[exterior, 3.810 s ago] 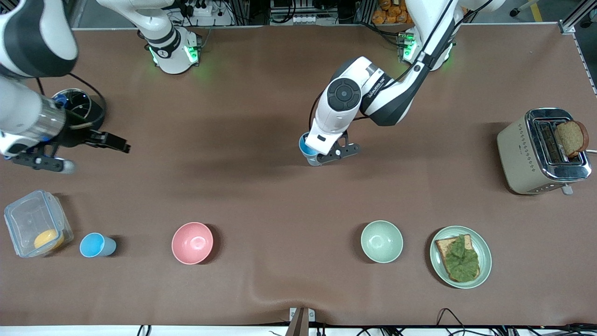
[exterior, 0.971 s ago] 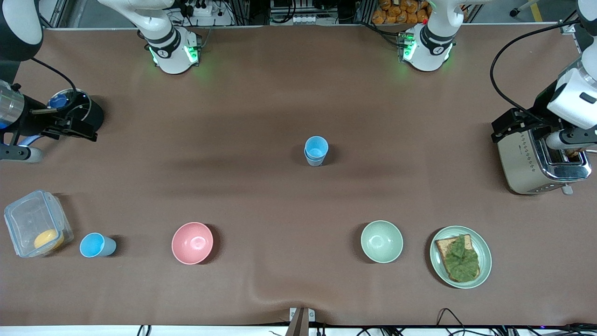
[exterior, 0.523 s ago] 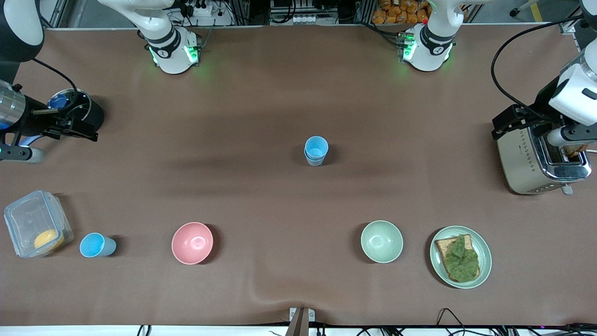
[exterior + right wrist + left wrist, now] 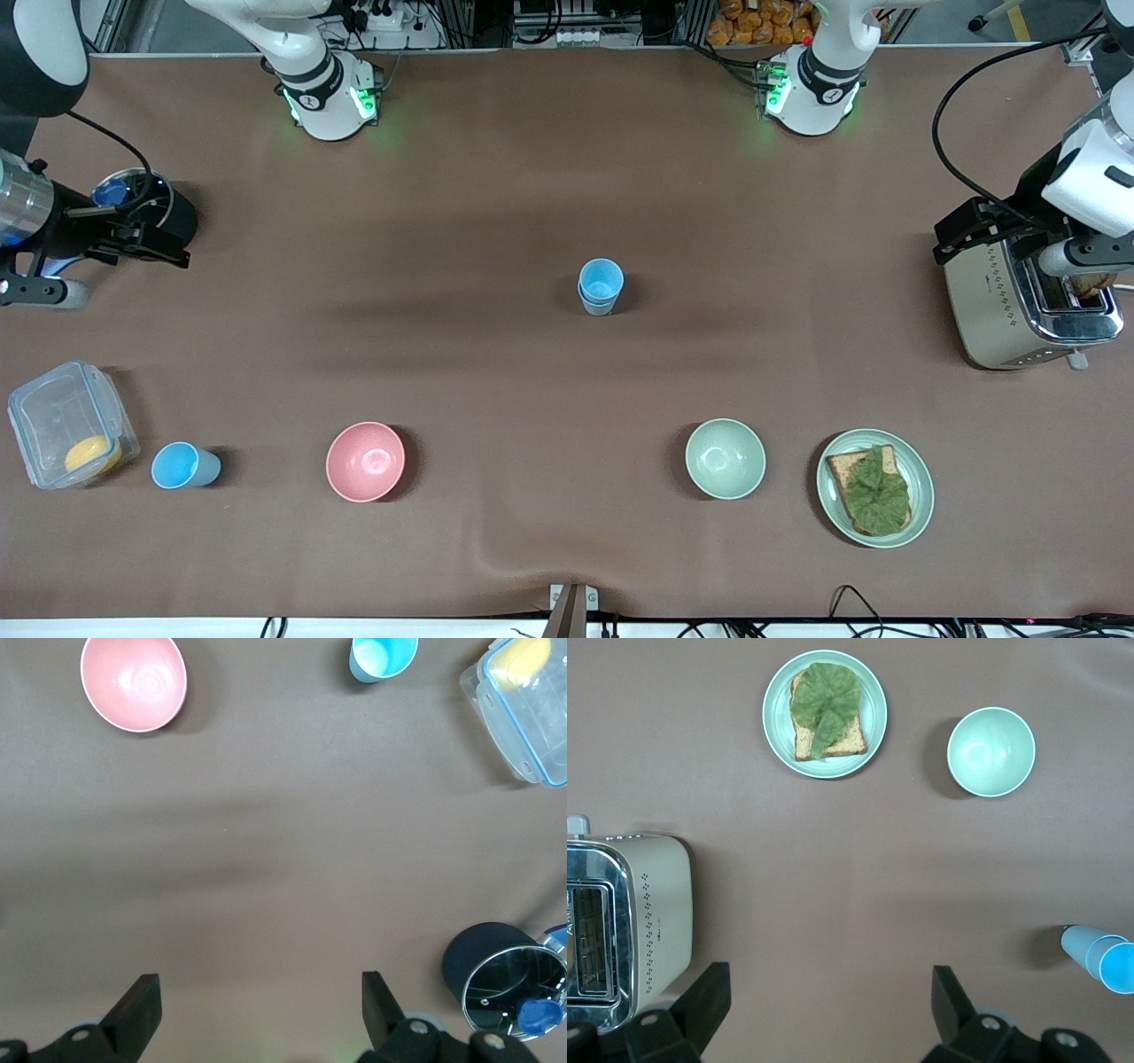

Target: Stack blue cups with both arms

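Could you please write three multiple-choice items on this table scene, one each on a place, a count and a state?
1. Where does the single blue cup stand?
A. Between the clear food box and the pink bowl
B. In the pale green bowl
C. On the toaster

2. How many bowls are on the table?
A. One
B. Two
C. Four

3. How is the left pincer?
A. Shut on a cup
B. Shut on bread
C. Open, holding nothing

Answers: 1 A, it stands between box and bowl; 2 B, pink and the pale green bowl; 3 C, fingers spread, gap empty.
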